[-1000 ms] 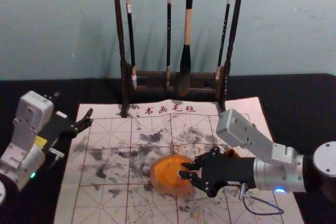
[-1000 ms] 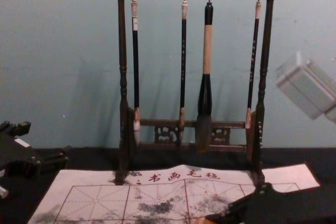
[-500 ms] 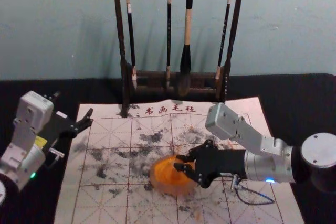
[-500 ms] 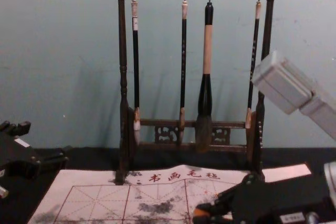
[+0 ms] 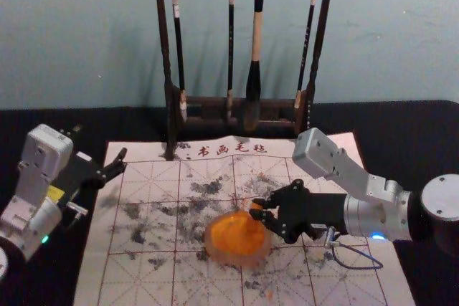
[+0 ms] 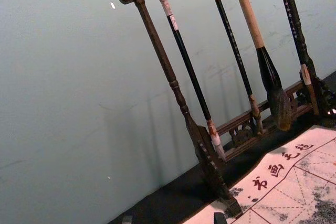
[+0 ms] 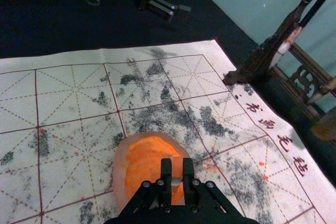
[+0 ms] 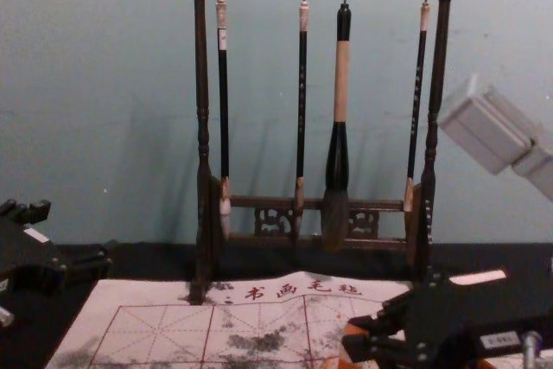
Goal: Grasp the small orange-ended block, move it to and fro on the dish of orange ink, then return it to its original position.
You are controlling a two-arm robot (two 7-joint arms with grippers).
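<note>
Right pincer [image 5: 256,210]: closed on the small block [image 7: 177,167], fingers pinching it from both sides
Block: at the dish's far right edge; can't tell if it's touching the ink [image 7: 147,162]
Grip: skinny hold imo, so sideways drag could twist the block or pop it loose
Dish [image 7: 120,167]: nothing's holding it down, so pressing too hard near the rim might shove or tip it
Mat [image 5: 143,277]: a loaded block could drip on the way back
Left pincer [image 5: 100,142]: parked far left, spread open, lol no help
</note>
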